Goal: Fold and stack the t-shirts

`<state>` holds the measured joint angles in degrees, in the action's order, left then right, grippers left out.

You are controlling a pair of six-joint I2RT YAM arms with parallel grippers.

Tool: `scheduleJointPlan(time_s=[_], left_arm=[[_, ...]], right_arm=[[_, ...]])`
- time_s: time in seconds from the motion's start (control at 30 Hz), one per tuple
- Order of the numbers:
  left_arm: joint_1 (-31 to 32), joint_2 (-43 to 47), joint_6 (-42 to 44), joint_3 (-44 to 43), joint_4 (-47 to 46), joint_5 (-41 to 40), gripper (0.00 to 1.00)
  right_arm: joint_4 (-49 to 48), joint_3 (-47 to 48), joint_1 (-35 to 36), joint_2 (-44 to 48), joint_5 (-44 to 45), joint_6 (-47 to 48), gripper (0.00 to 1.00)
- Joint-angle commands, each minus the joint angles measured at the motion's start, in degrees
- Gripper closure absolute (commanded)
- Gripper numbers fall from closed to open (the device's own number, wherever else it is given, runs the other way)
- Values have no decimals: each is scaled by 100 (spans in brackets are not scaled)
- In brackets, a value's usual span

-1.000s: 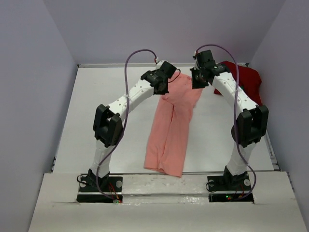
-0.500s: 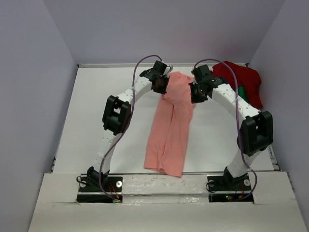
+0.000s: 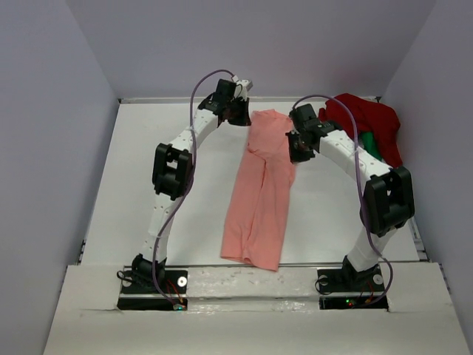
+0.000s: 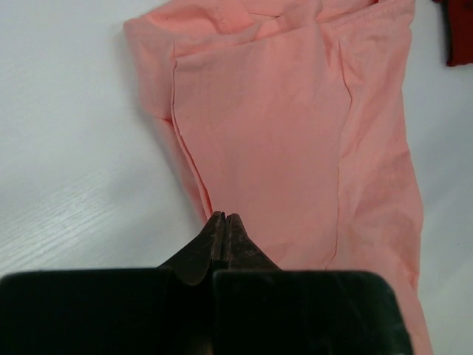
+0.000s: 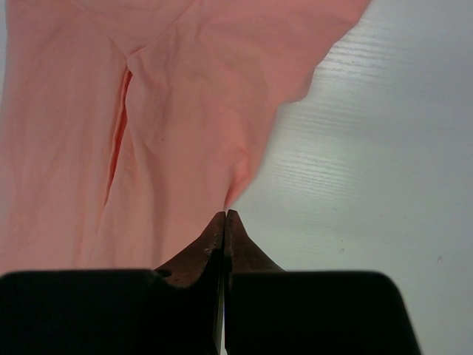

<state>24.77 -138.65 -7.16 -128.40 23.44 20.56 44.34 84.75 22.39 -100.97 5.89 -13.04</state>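
Observation:
A salmon-pink t-shirt (image 3: pixel 262 185) lies flat on the white table as a long narrow strip with both sides folded in, its collar end at the back. My left gripper (image 3: pixel 240 117) is shut and hovers just left of the collar end. In the left wrist view its tips (image 4: pixel 224 216) sit above the pink cloth's (image 4: pixel 295 133) left edge with nothing between them. My right gripper (image 3: pixel 295 153) is shut beside the shirt's right edge. In the right wrist view its tips (image 5: pixel 225 214) meet the cloth's (image 5: pixel 170 111) edge under the sleeve. A dark red t-shirt (image 3: pixel 373 118) lies crumpled at the back right over a bit of green t-shirt (image 3: pixel 369 144).
Grey walls enclose the white table (image 3: pixel 148 170) on the left, back and right. The dark red pile's corner shows at the top right of the left wrist view (image 4: pixel 454 37). The pink shirt's hem reaches the raised ledge (image 3: pixel 244 277) by the arm bases.
My left gripper has moved back, off the shirt's collar end. My right gripper has come down toward the shirt's right edge. The pink shirt's top now lies narrower.

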Motion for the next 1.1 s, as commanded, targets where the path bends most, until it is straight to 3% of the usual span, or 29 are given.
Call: scheduleJointPlan(time_s=[0.0,0.5,0.6,0.8,1.07], left_arm=[[-271,-688,-102,-879,-279,1343,100],[-421,-866,-444,-459,-1491,3137,100],[-395,-699,-611,-221,-1824,3235,100],[-412,-1295,-1068,-906,-1799,3359,100],[-421,-1727,-1209,-1073,-1720,3139,100]], right_arm=[[-101,129,116,288,140,-59,100],[22,50,169,122,290,-41,100],[31,24,169,112,342,-41,100],[154,103,222,341,404,-67,100],[426,296,274,824,501,-137,100]])
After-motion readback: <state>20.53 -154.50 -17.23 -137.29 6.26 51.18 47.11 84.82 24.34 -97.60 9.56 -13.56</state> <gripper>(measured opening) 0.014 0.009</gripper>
